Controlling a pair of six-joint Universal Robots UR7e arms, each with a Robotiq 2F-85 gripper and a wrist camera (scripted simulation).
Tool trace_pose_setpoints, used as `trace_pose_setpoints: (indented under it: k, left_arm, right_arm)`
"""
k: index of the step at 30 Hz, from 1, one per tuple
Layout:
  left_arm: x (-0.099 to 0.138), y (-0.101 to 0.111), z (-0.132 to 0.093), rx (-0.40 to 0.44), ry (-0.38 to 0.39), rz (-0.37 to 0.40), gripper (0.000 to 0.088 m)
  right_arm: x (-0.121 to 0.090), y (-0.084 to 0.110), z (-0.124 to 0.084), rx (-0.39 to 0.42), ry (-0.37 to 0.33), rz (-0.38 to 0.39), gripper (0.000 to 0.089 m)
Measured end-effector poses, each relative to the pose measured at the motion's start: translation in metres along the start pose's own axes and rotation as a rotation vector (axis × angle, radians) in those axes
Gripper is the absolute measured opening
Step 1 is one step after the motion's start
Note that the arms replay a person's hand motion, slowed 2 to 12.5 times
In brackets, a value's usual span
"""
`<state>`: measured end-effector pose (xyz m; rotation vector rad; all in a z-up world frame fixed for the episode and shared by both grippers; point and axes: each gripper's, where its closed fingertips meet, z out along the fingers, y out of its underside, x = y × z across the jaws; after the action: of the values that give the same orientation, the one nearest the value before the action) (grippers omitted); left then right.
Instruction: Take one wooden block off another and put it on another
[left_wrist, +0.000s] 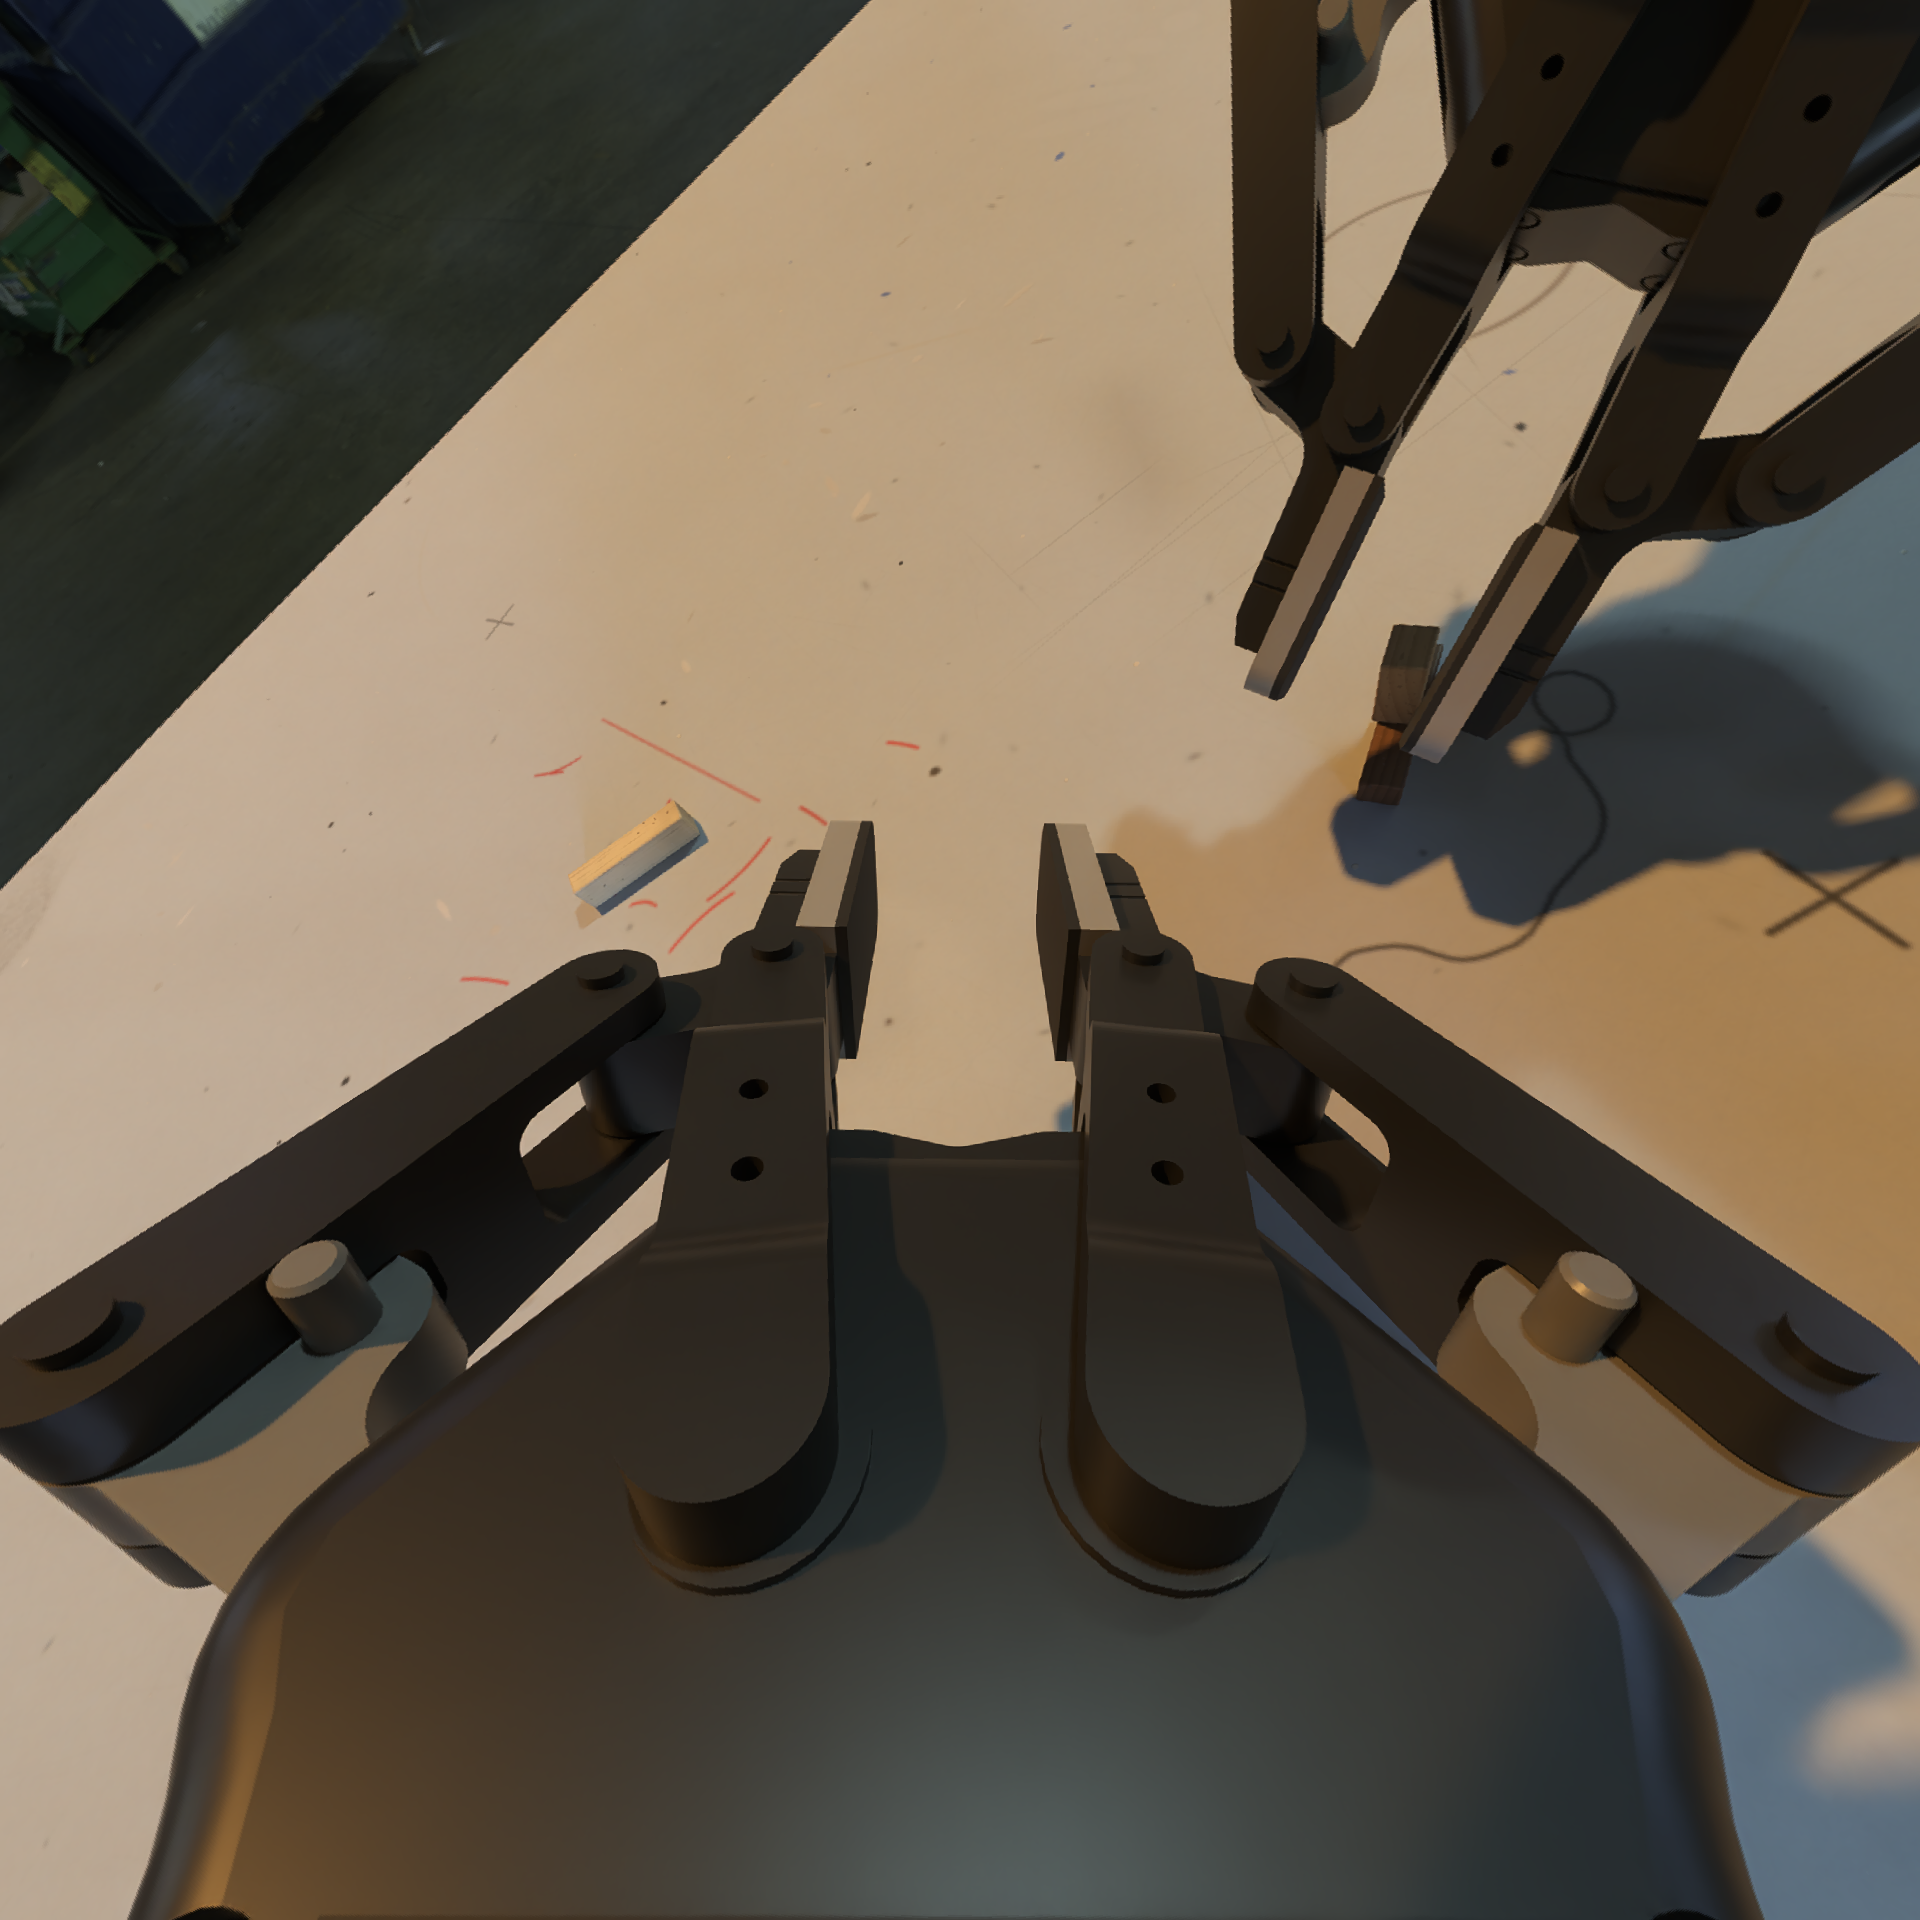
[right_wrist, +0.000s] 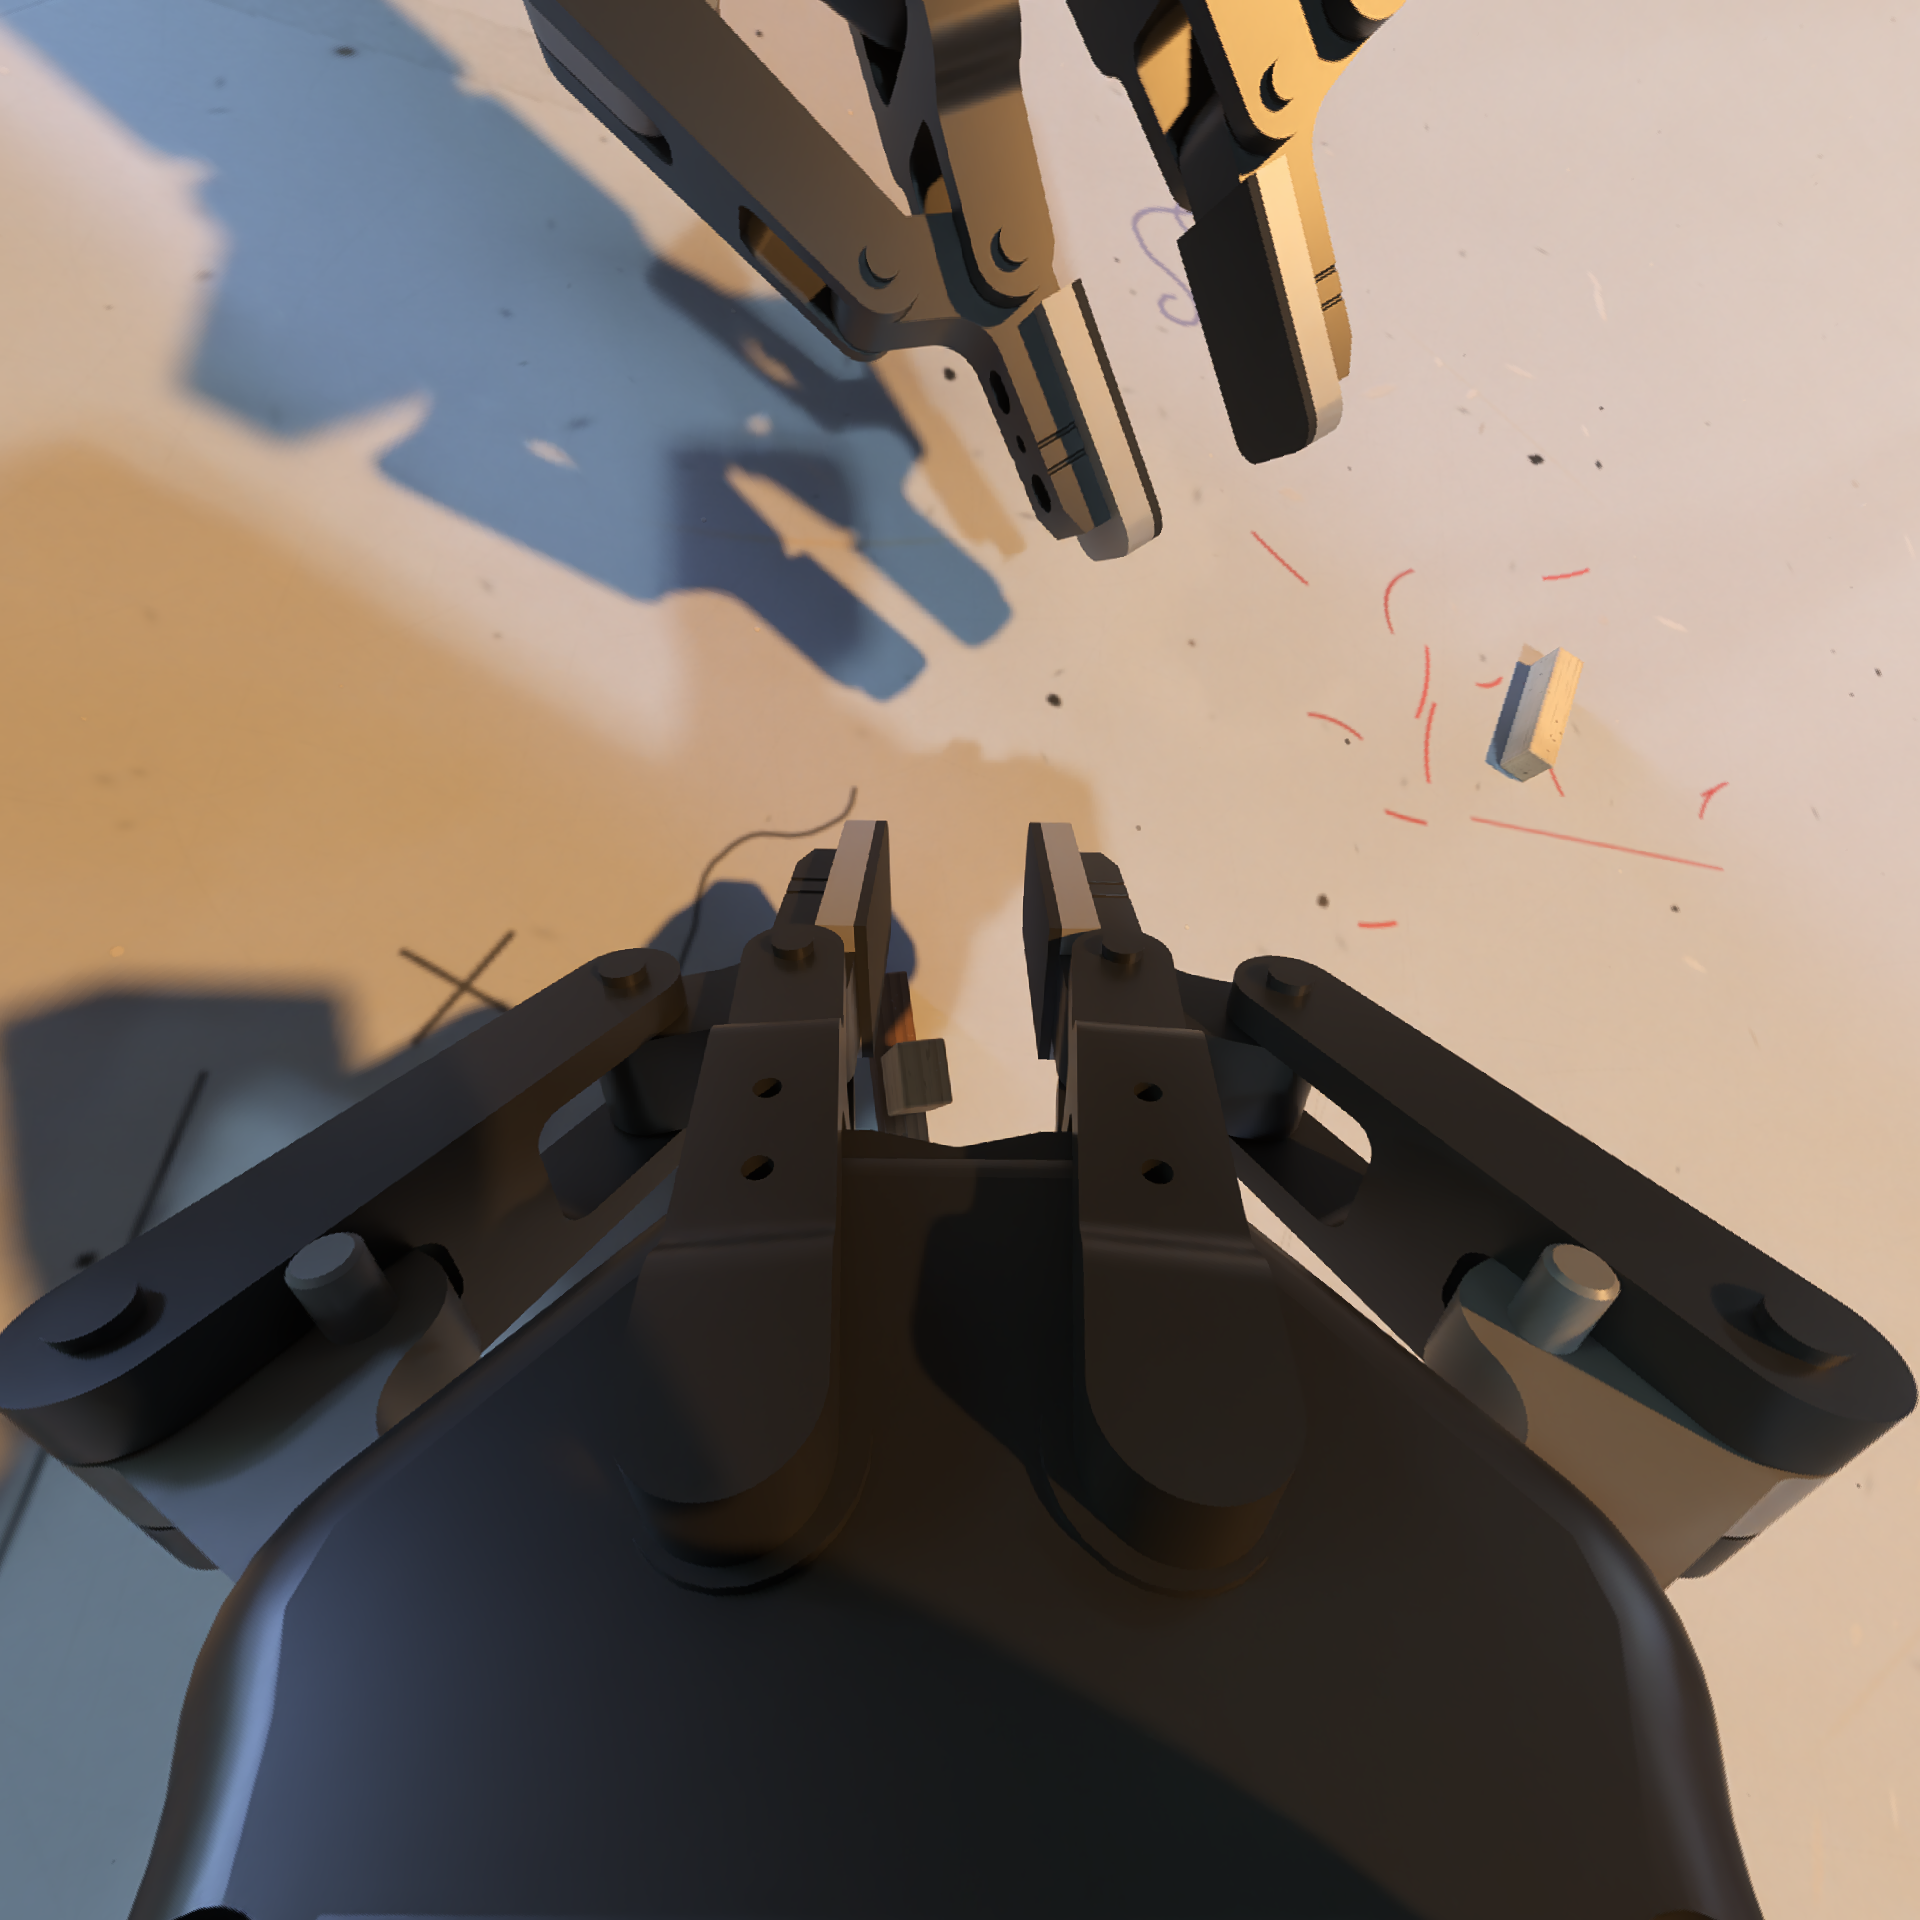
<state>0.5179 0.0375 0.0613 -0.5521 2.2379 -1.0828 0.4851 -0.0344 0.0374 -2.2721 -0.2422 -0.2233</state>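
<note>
A light wooden block (left_wrist: 636, 855) lies flat on the table among red marks, left of my left gripper (left_wrist: 956, 862), which is open and empty above the table. It also shows in the right wrist view (right_wrist: 1538, 717). Two dark blocks stand stacked: an upper block (left_wrist: 1408, 665) on a lower block (left_wrist: 1380, 774). My right gripper (left_wrist: 1351, 712) is open around the stack's top, one finger close against the upper block. In the right wrist view the upper block (right_wrist: 914, 1075) sits between my right gripper's (right_wrist: 956, 862) jaws, near the left finger. The left gripper (right_wrist: 1195, 488) hangs open beyond.
The table edge (left_wrist: 436, 436) runs diagonally at the upper left, with dark floor and blue and green bins (left_wrist: 125, 156) beyond. Pencil crosses (left_wrist: 1834, 899) and a thin dark scribbled line (left_wrist: 1579, 810) mark the table near the stack.
</note>
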Motion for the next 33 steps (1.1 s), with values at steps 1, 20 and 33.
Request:
trace_pose_setpoints:
  k: [1,20,33]
  left_arm:
    - [-0.0004,0.0,0.0,0.0,-0.002,-0.002,0.0284]
    - [-0.0011,0.0005,-0.0002,-0.003,-0.005,-0.012,0.0286]
    - [-0.0006,0.0029,-0.0004,-0.01,-0.006,-0.024,0.0287]
  right_arm:
    - [0.0001,-0.0001,-0.0001,0.0,0.0,0.0,0.0236]
    - [0.0017,-0.0013,-0.0025,0.004,0.01,-0.002,0.0239]
    - [0.003,-0.0012,-0.0035,0.003,0.016,-0.004,0.0238]
